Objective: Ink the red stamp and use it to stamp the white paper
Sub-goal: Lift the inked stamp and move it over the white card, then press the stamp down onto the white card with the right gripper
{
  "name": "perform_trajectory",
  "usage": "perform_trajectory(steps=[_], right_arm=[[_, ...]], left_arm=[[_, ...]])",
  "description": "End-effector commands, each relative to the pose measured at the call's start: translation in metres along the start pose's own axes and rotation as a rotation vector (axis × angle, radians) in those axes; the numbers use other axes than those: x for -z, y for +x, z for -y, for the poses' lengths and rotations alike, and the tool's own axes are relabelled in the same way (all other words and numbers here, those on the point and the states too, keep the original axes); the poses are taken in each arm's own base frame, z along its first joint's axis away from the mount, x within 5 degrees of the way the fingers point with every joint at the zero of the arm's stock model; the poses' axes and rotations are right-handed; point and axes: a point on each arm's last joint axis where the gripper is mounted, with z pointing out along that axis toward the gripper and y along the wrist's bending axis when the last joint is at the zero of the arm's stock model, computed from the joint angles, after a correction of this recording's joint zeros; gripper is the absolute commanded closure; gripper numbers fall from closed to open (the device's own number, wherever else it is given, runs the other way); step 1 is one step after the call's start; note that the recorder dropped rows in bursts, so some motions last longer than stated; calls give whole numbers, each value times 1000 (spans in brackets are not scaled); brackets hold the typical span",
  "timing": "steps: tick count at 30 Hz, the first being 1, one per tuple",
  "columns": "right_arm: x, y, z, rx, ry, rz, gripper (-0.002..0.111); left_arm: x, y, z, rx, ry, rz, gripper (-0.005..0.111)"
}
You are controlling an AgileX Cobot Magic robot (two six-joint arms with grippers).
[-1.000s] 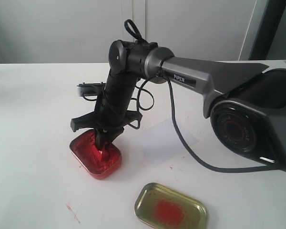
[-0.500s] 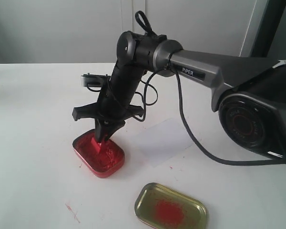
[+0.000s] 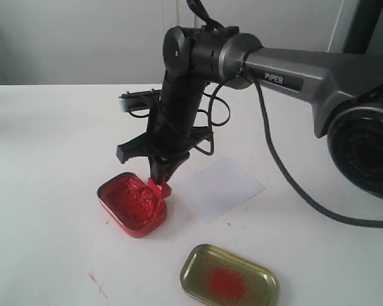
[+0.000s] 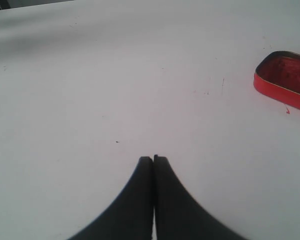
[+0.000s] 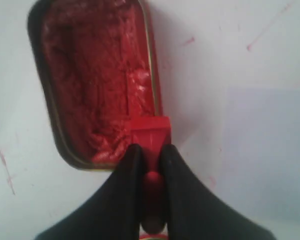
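My right gripper (image 3: pixel 159 182) (image 5: pixel 151 150) is shut on the knobbed handle of the red stamp (image 3: pixel 160 187) (image 5: pixel 151 132). The stamp's square base hangs just above the right rim of the red tin of ink paste (image 3: pixel 131 204) (image 5: pixel 95 80), base pointing down. The white paper (image 3: pixel 218 188) (image 5: pixel 267 150) lies flat on the table just right of the tin. My left gripper (image 4: pixel 153 159) is shut on nothing, low over bare table, with the tin (image 4: pixel 285 80) off to one side of it.
A gold tin lid (image 3: pixel 228 275) with a red smear lies near the front of the white table (image 3: pixel 45 166). Small red ink marks (image 3: pixel 97 285) dot the table near the tin. The right arm's cable (image 3: pixel 287 185) trails over the table to the right of the paper.
The right gripper has lifted the stamp out of the ink paste and moved it right, to the tin's rim nearest the paper. The arm has risen.
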Motion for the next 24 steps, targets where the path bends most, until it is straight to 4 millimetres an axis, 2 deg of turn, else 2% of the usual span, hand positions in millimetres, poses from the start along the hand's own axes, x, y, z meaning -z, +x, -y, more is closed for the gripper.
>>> perform_trajectory(steps=[1, 8, 12, 19, 24], right_arm=[[11, 15, 7, 22, 66, 5, 108], [6, 28, 16, 12, 125, 31, 108], [3, 30, 31, -29, 141, 44, 108], [11, 29, 64, -105, 198, 70, 108], [13, 28, 72, -126, 243, 98, 108]], left_arm=[[0, 1, 0, 5, 0, 6, 107], [0, 1, 0, 5, 0, 6, 107], [0, 1, 0, 5, 0, 6, 107], [0, 1, 0, 5, 0, 6, 107], [0, 1, 0, 5, 0, 6, 107]])
